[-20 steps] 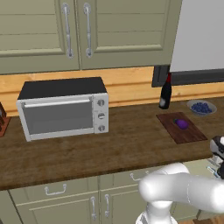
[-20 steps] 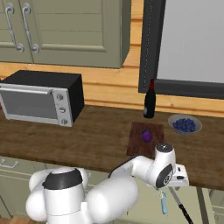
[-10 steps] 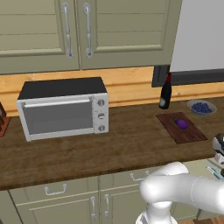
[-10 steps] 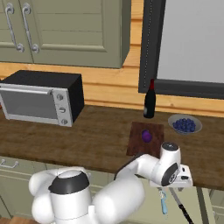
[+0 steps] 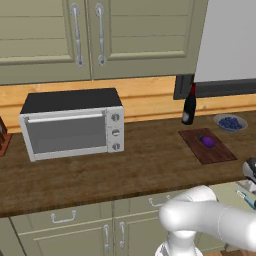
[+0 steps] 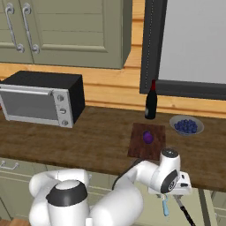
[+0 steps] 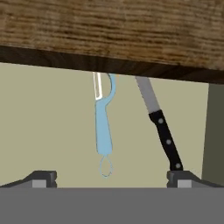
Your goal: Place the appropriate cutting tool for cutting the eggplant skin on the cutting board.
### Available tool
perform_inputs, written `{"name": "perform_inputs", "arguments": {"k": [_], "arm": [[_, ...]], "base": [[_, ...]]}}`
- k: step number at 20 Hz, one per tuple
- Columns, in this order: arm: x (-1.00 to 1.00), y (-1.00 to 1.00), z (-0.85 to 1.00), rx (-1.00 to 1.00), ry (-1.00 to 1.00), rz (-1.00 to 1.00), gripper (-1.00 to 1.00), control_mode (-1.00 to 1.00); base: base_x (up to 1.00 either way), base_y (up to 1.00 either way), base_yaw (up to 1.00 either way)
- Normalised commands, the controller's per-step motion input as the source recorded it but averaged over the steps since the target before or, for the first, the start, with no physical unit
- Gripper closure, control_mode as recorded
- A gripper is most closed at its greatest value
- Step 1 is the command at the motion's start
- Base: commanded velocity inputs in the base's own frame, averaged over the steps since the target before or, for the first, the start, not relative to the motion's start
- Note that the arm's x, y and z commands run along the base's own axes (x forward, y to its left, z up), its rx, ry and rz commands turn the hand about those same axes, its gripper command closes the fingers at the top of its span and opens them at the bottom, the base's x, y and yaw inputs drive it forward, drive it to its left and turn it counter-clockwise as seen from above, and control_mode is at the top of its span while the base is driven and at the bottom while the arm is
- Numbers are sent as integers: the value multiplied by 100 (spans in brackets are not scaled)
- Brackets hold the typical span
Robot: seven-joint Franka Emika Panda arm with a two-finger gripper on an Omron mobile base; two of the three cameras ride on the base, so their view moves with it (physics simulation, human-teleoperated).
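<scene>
1. The peeler [image 7: 103,131], with a light-blue handle and a pale head, lies below the table [image 7: 109,30] edge; its head reaches up under that edge.
2. A black-handled knife [image 7: 158,124] lies just beside the peeler, apart from it, with its serrated blade pointing toward the table edge.
3. The gripper [image 7: 111,177] hangs near both tools with its jaws spread wide and nothing between them; the peeler's handle loop sits between the tips.
4. The eggplant [image 6: 148,137] rests on the board [image 6: 140,148], near a bottle [image 6: 151,100] and a bowl of berries [image 6: 186,126].
5. A toaster oven [image 5: 72,122] stands well to the left.
</scene>
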Motion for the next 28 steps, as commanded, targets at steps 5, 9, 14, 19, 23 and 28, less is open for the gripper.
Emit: {"name": "perform_inputs", "arguments": {"k": [5,9,14,19,23,28], "arm": [[-15,15,0,0,0,0,-100,-100],[-6,31,-1,0,0,0,-100,-100],[0,11,0,0,0,0,-100,-100],[17,-16,-11,0,0,5,-100,-100],[20,-15,-19,0,0,5,-100,-100],[20,-13,-26,0,0,6,-100,-100]], "base": [[0,0,0],[0,0,0],[0,0,0],[0,0,0],[0,0,0],[0,0,0]]}}
